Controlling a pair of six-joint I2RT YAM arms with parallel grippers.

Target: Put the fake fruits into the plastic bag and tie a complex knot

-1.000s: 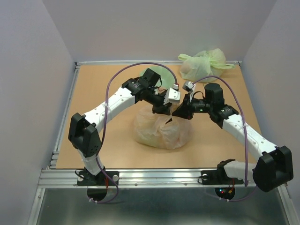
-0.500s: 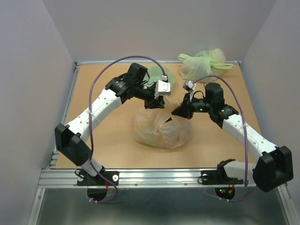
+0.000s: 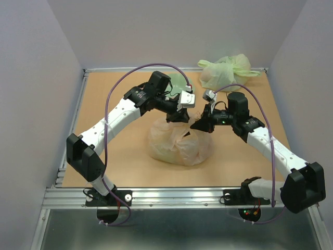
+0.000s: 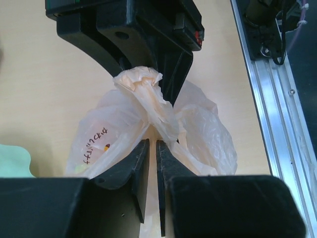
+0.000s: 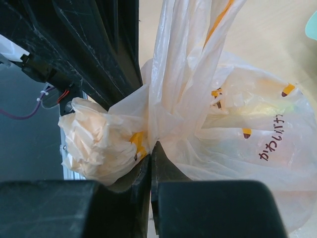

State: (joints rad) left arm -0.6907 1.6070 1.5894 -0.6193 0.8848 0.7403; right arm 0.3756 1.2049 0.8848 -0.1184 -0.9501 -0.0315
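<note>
The plastic bag (image 3: 179,143) sits bulging at the table's middle, its top gathered up between both grippers. My left gripper (image 3: 178,117) hangs over its gathered top. In the left wrist view, that gripper (image 4: 152,143) is slightly open at a twisted strand of the plastic bag (image 4: 148,99). My right gripper (image 3: 195,126) faces it from the right. The right wrist view shows this gripper (image 5: 150,148) shut on the bag's neck, a crumpled wad of handle (image 5: 99,144) beside it. The fake fruits are hidden inside the bag.
A pale green knotted bag (image 3: 225,70) lies at the back right corner. A pale green bowl (image 3: 179,80) is partly hidden behind the left arm. Bare table lies left and right of the bag, with an aluminium rail (image 3: 156,195) along the near edge.
The left gripper pulled back to the upper left with its elbow swinging outward, then came partway back over the bag's top. The right gripper stayed pinched on the neck.
</note>
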